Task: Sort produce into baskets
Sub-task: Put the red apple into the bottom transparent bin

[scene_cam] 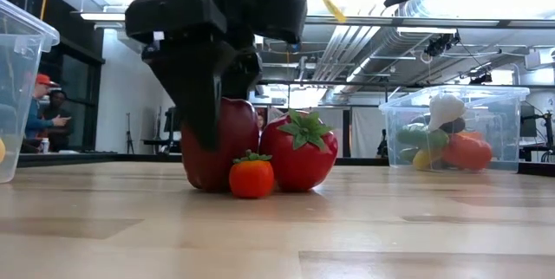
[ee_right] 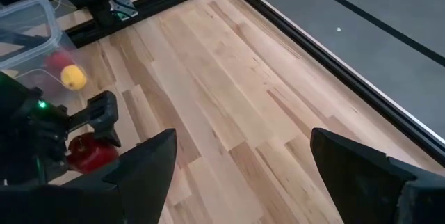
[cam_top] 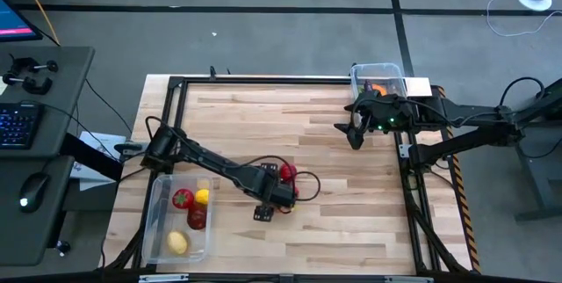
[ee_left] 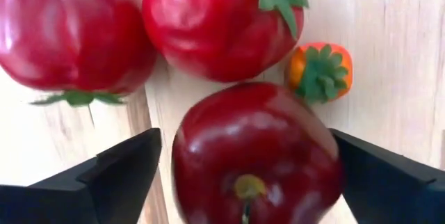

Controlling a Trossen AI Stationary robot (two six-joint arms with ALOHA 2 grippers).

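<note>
A dark red apple (ee_left: 254, 154) rests on the wooden table among two red tomatoes (ee_left: 69, 33) (ee_left: 219, 22) and a small orange fruit with a green calyx (ee_left: 321, 71). My left gripper (ee_left: 247, 147) points down over the apple, open, one finger on either side of it. In the low view its finger (scene_cam: 204, 106) stands in front of the apple (scene_cam: 234, 145). My right gripper (cam_top: 354, 134) hangs open above the table beside the far right basket (cam_top: 356, 76). The near left basket (cam_top: 151, 221) holds red and yellow produce.
The right basket (scene_cam: 512, 97) holds green, orange, yellow and white produce. A black frame (cam_top: 263, 81) runs round the table. Bare wood lies between the two arms and along the near edge. People stand in the room beyond (scene_cam: 43, 106).
</note>
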